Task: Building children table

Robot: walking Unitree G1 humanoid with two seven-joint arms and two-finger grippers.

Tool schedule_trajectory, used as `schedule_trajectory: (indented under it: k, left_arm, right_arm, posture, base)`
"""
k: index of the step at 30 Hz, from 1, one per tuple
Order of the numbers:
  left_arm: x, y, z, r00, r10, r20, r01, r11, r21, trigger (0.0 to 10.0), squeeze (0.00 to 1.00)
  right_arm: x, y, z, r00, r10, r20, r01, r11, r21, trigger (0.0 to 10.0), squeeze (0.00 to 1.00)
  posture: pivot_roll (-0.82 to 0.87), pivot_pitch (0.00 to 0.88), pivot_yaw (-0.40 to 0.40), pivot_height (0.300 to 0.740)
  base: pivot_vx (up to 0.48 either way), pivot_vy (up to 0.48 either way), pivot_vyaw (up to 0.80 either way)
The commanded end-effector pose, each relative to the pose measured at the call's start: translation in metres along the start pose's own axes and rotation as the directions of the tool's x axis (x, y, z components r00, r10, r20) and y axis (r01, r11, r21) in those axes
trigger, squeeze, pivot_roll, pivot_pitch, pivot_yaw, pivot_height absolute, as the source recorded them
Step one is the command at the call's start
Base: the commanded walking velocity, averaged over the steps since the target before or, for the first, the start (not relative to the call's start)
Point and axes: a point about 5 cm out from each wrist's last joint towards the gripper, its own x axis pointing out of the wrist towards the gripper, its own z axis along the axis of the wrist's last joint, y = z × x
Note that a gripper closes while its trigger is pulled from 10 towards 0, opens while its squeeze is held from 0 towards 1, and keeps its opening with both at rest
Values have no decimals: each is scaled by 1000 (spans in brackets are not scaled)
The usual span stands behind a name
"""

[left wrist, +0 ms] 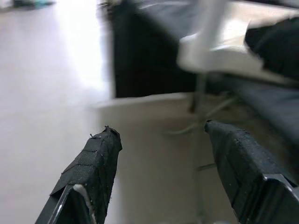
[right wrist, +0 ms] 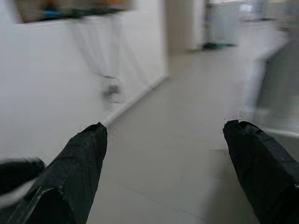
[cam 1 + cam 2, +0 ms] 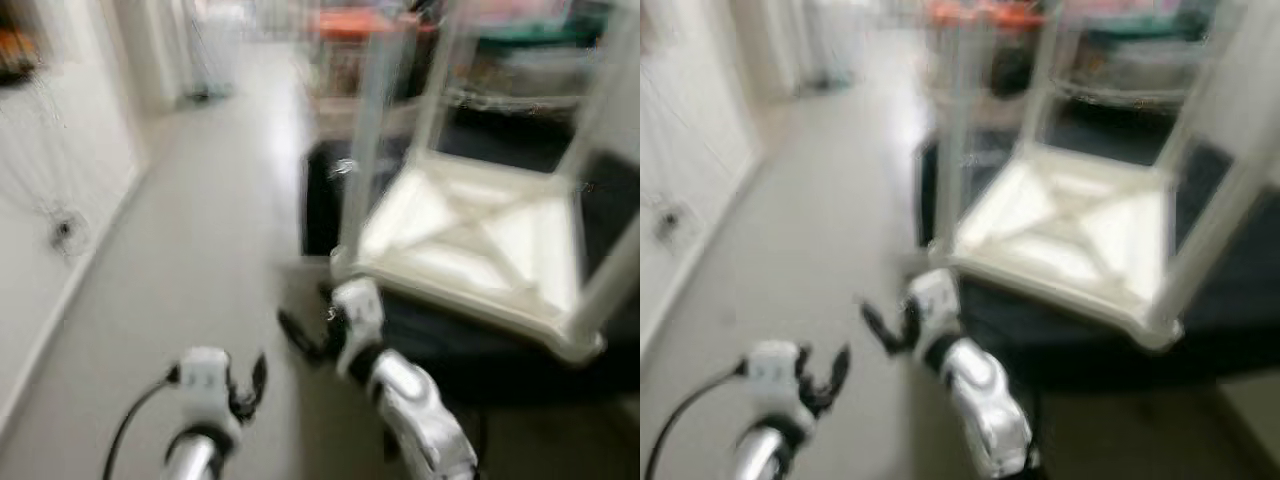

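Right end effector [image 3: 305, 340] near upturned white table [image 3: 480, 245] (blurred, legs up)

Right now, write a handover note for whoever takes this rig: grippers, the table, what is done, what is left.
Left gripper: open, holding nothing, well above the pale floor.
Right gripper: open, holding nothing, just short of the near corner of the table.
White plastic children's table: upside down on a dark low surface, legs pointing up.
Done: legs appear fitted; blur hides the joints.
Left: probably check the legs, then turn the table upright. Views are blurred.
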Motion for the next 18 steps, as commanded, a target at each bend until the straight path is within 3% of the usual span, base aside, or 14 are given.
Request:
schedule_trajectory:
  k: [1,9,18]
  left_arm:
    - [-1,-4,-3,1000,-17,-16,17,1000,13,10000,0]
    - [-1,-5,-3,1000,-25,-14,25,1000,7,10000,0]
    - [0,-3,-3,1000,-15,-11,15,1000,-13,10000,0]
  right_arm:
    - [-4,-4,-4,1000,-23,-11,23,1000,18,10000,0]
    - [-3,-4,-4,1000,-18,-14,18,999,26,10000,0]
    - [-1,-5,-1,1000,-4,2,4,999,38,10000,0]
  posture:
    - [-25,0,-12,740]
    - [-20,0,-14,740]
    - [-22,0,-16,740]
  base:
    - [0,-480,0]
    - [0,-460,0]
    - [0,0,0]
